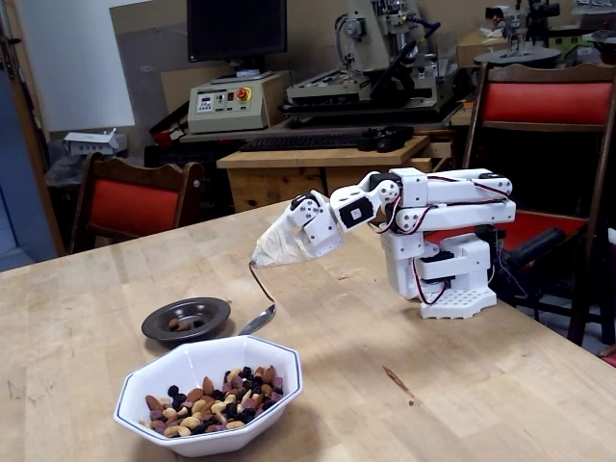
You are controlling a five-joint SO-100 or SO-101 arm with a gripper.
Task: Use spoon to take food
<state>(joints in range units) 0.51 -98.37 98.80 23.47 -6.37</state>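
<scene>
The white arm reaches left from its base over the wooden table (404,385). Its gripper (274,252) is wrapped in off-white tape and is shut on the taped top of the spoon's handle. The spoon (258,320) hangs down on its thin bent dark handle. Its shiny bowl is just above the table, between the dark plate and the white bowl. The food (214,398), a mix of almonds, cashews and raisins, lies in the white octagonal bowl (207,356) at the front left. The small dark plate (187,319) holds a few pieces of food. The spoon carries no food.
The arm's white base (452,279) stands at the right of the table. Red chairs stand behind the table at left (135,204) and right (544,106). Benches with machines and a monitor fill the background.
</scene>
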